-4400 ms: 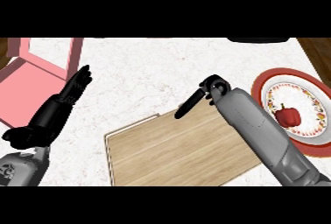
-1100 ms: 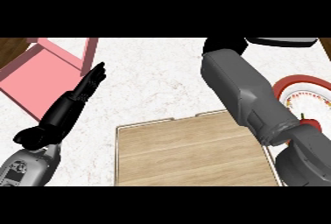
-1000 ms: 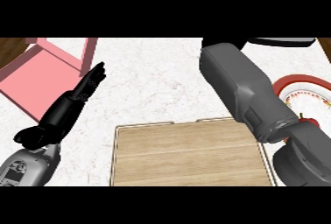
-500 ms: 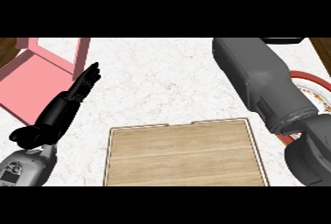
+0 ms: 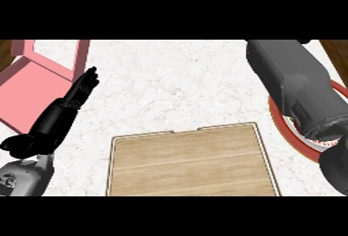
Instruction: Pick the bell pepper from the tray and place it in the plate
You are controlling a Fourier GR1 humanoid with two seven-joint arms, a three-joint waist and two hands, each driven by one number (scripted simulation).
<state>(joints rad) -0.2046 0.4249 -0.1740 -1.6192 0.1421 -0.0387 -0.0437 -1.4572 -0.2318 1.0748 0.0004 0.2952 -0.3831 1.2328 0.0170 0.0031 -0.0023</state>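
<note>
The wooden tray (image 5: 194, 161) lies in the lower middle of the head view with nothing on its boards. Only part of the red-rimmed plate (image 5: 285, 126) shows at the right, behind my right forearm (image 5: 299, 92). That grey forearm runs up the right side and off the top edge, so my right hand is out of sight. The bell pepper is not visible. At the left, my left hand (image 5: 65, 108) rests with straight fingers pointing up over the white counter, holding nothing.
A pink container (image 5: 37, 78) stands at the upper left, close to my left hand's fingertips. White marbled counter (image 5: 176, 83) fills the middle. Dark wood shows at the far top corners.
The tray still sits in the lower middle of the view. My right forearm has swung to the right edge, hiding most of the plate and the pepper. The left hand stays as it was.
</note>
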